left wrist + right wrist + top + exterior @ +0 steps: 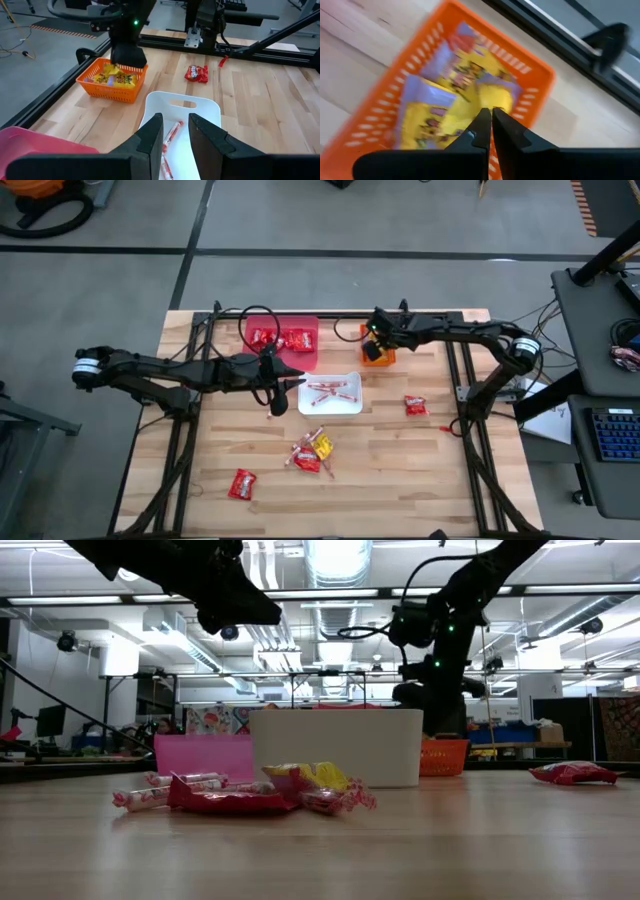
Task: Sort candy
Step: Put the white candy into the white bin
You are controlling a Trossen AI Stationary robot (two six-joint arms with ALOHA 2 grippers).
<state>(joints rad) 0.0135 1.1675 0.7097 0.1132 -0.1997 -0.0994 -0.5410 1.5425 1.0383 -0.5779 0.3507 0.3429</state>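
Observation:
My right gripper (374, 348) hangs shut just above the orange bin (386, 360), which holds yellow-orange packets (435, 115); I see nothing between its fingers. My left gripper (290, 387) hovers open over the left end of the white bin (350, 409), above the red-and-white sticks (172, 131) lying in it. The pink-red bin (308, 328) holds shiny red packets (270, 340). Loose on the table lie a mixed pile of candy (312, 452), a red packet (415, 406) and another red packet (242, 484).
The three bins stand close together in the table's far middle. A black frame (465, 380) and cables run along the table's edges. Bare wood lies between the bins and the loose pile, and at the near right.

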